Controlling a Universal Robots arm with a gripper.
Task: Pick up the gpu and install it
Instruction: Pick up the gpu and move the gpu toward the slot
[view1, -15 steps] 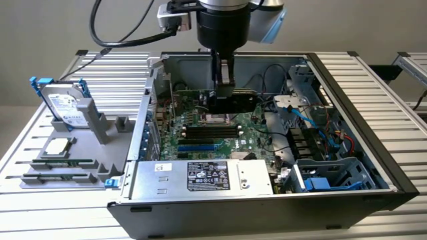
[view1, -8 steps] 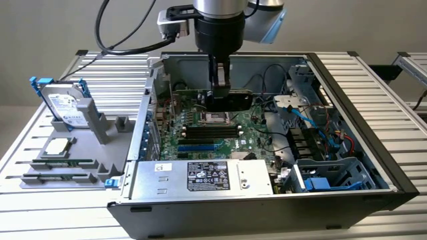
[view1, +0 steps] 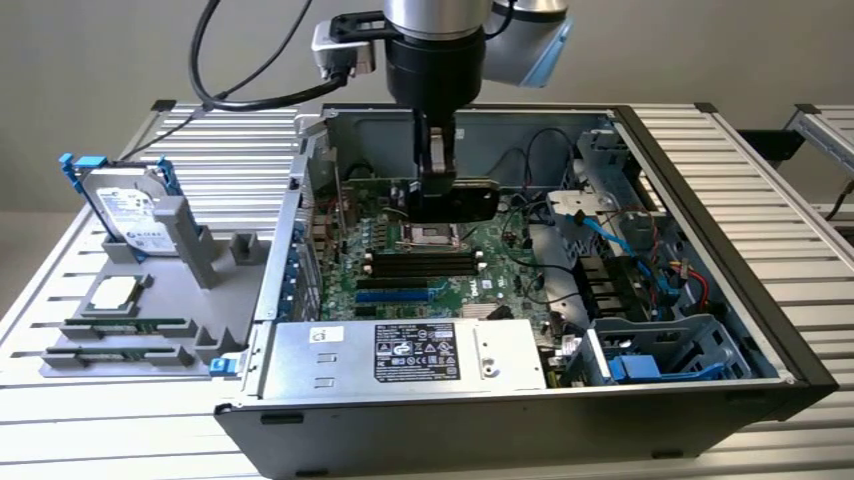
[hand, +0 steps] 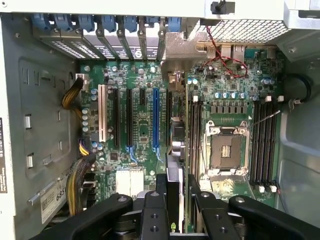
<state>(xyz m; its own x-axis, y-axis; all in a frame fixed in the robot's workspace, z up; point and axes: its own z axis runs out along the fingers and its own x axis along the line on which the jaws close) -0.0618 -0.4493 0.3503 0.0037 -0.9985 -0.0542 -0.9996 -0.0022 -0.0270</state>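
- Spanning the scene, a slatted metal table (view1: 747, 200) carries an open computer case (view1: 534, 440), which lies on its side with the interior facing up.
- Motherboard (view1: 400, 270) (hand: 140, 100) covers the case floor. A labelled power supply box (view1: 400, 355) sits along the near wall.
- Arm (view1: 434, 50) comes straight down into the case from above.
- Grey parts fixture (view1: 120, 330) stands on the table at the exterior view's left, outside the case, with a hard drive (view1: 127, 215) upright in it.
- gpu (view1: 478, 200) (hand: 174, 150) stands on edge inside the case, over the motherboard and toward the far wall.
- In the wrist view the card appears edge-on, running between the long blue slot (hand: 155, 117) and the CPU socket (hand: 227, 147).
- Contact between the card and the board cannot be told.
- Gripper (view1: 434, 195) (hand: 176, 187) is closed to a narrow gap on the gpu.
- The black fingers (hand: 161, 185) press the card's two faces, one on each side, and it hangs directly below them.
- The grip sits near the card's upper edge, with the rest of the card reaching down toward the slots.
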